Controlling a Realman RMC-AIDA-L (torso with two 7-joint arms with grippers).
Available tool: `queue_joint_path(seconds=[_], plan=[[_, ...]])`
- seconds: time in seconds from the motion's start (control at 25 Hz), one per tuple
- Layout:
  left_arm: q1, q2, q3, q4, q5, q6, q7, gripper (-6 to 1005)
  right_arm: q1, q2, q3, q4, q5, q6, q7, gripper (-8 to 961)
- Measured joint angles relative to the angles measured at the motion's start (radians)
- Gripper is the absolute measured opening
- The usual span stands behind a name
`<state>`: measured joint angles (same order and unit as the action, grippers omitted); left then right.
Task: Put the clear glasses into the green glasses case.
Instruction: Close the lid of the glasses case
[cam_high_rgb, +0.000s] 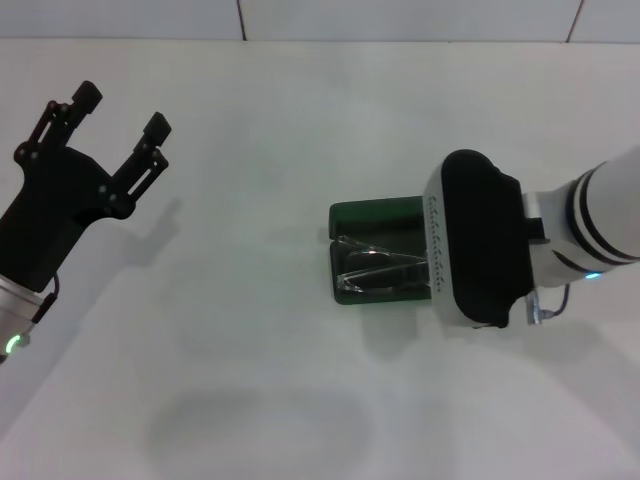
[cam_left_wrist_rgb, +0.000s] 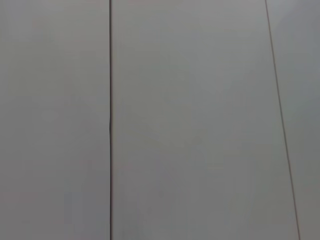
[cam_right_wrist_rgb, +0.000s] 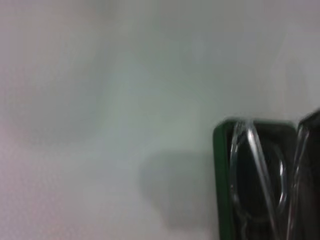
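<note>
Your left gripper (cam_high_rgb: 118, 118) hovers with fingers spread, holding nothing, far left of the open green glasses case (cam_high_rgb: 375, 215). The clear glasses (cam_high_rgb: 380, 268) lie inside it. Your right arm's wrist housing covers that gripper's fingers, so you cannot tell their state.

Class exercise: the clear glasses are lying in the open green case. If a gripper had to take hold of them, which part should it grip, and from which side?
Probably the exposed end of the clear glasses, from above: they lie flat in the green glasses case, whose walls block sideways approaches. The right gripper's body hides their other end.
</note>
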<state>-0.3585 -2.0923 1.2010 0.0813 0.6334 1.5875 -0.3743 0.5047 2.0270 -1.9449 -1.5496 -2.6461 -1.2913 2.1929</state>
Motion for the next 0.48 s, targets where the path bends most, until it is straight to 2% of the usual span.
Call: queue_joint_path(seconds=[0.32, 0.48], plan=[[-0.010, 0.000, -0.001, 0.002, 0.000, -0.020, 0.000, 795, -0.012, -0.004, 0.045, -0.043, 0.089, 0.020, -0.045, 199], [-0.011, 0.000, -0.001, 0.003, 0.000, -0.023, 0.000, 795, -0.017, -0.004, 0.052, -0.050, 0.073, 0.037, -0.047, 200]])
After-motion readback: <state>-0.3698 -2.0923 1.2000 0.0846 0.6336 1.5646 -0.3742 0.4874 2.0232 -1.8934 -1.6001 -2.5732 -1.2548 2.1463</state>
